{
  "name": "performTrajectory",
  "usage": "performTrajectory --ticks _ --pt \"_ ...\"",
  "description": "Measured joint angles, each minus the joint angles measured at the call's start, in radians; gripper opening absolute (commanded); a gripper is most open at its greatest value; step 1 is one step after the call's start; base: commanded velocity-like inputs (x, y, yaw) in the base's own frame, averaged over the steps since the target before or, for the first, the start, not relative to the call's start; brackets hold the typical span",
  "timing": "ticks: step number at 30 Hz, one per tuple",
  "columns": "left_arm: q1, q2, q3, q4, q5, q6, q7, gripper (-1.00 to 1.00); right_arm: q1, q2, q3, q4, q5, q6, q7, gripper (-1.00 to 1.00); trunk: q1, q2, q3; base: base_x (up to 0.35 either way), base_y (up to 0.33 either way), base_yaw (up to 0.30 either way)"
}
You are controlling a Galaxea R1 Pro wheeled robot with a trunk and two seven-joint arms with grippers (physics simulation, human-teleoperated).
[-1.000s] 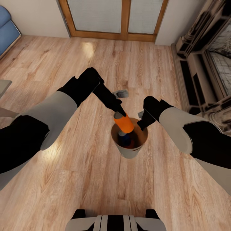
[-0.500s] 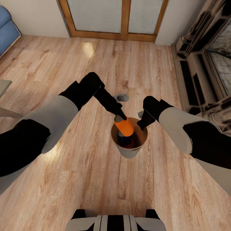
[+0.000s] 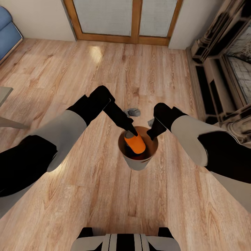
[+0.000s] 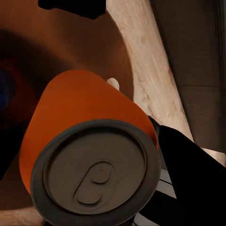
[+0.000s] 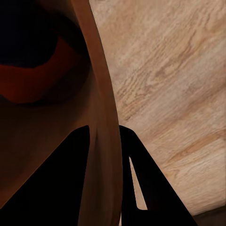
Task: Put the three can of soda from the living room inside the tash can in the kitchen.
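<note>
My left gripper is shut on an orange can of soda, which tilts down into the mouth of the tash can. The left wrist view shows this can's grey top and orange side against the brown inside of the tash can. My right gripper is shut on the tash can's rim, one finger inside and one finger outside. Deep inside lies a reddish-orange shape, and a dark blue patch shows at the bottom.
Warm wood floor surrounds the tash can. Wood-framed glass doors stand ahead, a blue sofa at far left, the fireplace along the right. A low table's corner shows at left. My base is below.
My left gripper has gone down with the orange can, which now sits lower in the tash can's mouth. The tash can and right gripper have shifted slightly away from me.
</note>
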Motion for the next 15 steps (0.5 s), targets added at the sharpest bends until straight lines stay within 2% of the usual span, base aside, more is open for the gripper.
performTrajectory --ticks 10,13,15 --pt "0.034 -0.003 -0.007 0.000 0.001 0.000 0.050 -1.00 -0.008 0.021 -0.004 0.000 0.003 -0.002 0.001 -1.00 0.000 0.000 0.000 0.000 0.000 0.000" --pt "0.042 -0.003 -0.009 0.000 -0.001 0.000 0.064 -1.00 -0.014 0.022 -0.031 0.004 0.006 -0.002 0.001 -1.00 0.000 0.000 0.000 0.000 0.000 0.000" --pt "0.068 -0.004 -0.013 0.000 -0.001 0.000 0.096 -1.00 -0.020 0.022 -0.053 0.008 0.001 -0.001 0.001 -1.00 0.000 0.000 0.000 0.000 0.000 0.000"
